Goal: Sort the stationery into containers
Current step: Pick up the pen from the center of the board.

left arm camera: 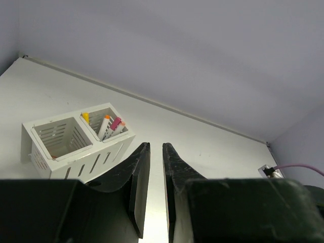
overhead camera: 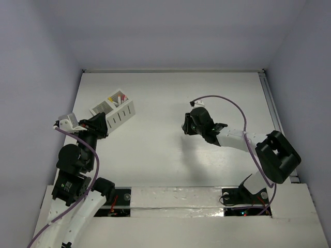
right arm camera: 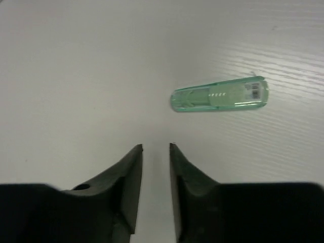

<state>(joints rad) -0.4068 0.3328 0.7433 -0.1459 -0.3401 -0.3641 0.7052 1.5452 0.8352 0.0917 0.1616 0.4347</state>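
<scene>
A translucent green capsule-like piece lies flat on the white table, just ahead and right of my right gripper, whose jaws are a little apart and empty. It does not show in the top view, where the right gripper hovers mid-table. The white two-compartment box stands at the far left. Its right compartment holds several white pens with yellow, orange and pink caps. My left gripper sits just in front of the box, jaws a narrow gap apart, empty. The orange piece is not visible.
Grey walls close off the table at the back and both sides. A purple cable loops over the right arm. The arm bases stand at the near edge on either side of a taped strip.
</scene>
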